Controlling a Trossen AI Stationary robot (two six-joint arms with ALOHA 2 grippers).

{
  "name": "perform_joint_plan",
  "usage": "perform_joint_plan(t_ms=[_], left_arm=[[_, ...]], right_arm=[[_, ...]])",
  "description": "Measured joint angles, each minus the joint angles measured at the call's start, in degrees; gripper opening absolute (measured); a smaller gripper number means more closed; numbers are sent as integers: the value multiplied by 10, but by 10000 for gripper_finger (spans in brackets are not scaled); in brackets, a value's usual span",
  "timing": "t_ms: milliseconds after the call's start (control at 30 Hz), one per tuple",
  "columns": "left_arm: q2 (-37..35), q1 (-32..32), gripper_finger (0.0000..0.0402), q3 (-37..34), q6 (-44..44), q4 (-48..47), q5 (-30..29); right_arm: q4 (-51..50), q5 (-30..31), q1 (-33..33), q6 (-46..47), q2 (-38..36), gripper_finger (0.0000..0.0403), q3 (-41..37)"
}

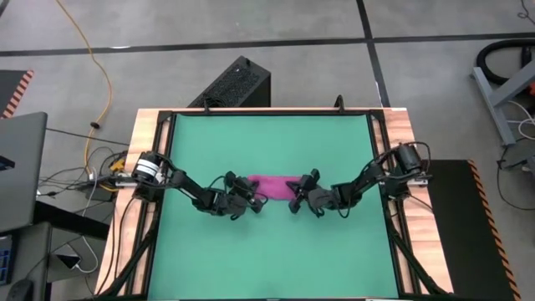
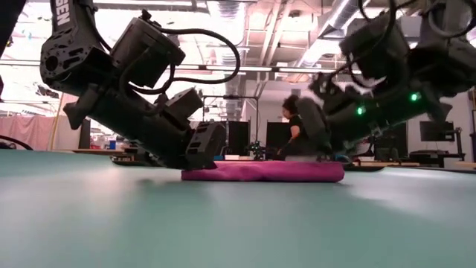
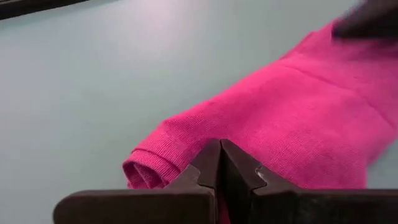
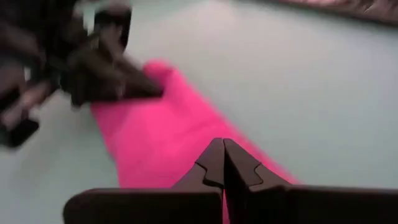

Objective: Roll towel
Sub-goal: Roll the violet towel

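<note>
The left end effector [image 1: 251, 196] sits at the towel's [image 1: 273, 186] 9 o'clock end, its fingers [image 3: 208, 165] pressed together over the fabric. The right end effector [image 1: 294, 194], fingers likewise pressed together, meets the 3 o'clock end. The folded magenta towel lies flat near the centre of the green mat [image 1: 272, 251] covering the counter [image 1: 144, 125].

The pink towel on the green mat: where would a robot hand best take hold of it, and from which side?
Probably at its two short ends, coming in from each side along its length. The towel lies as a long, narrow folded strip on the green mat, with a thick doubled edge showing at its end. The left hand and right hand, fingers together, already sit at opposite ends.
</note>
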Motion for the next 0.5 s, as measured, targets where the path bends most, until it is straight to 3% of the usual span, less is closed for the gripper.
perform_joint_plan(t_ms=[100,233,333,500], left_arm=[[-6,0,0,0,3,-3,20],[-35,-7,0,-1,25,-8,69],[-75,-15,0,-1,54,-8,101],[-144,-29,0,-1,88,-47,93]], right_arm=[[-1,40,10,-28,-28,17,0],[1,43,13,-74,-70,17,0],[1,9,12,-103,-81,17,0],[26,-33,13,-107,-47,17,0]])
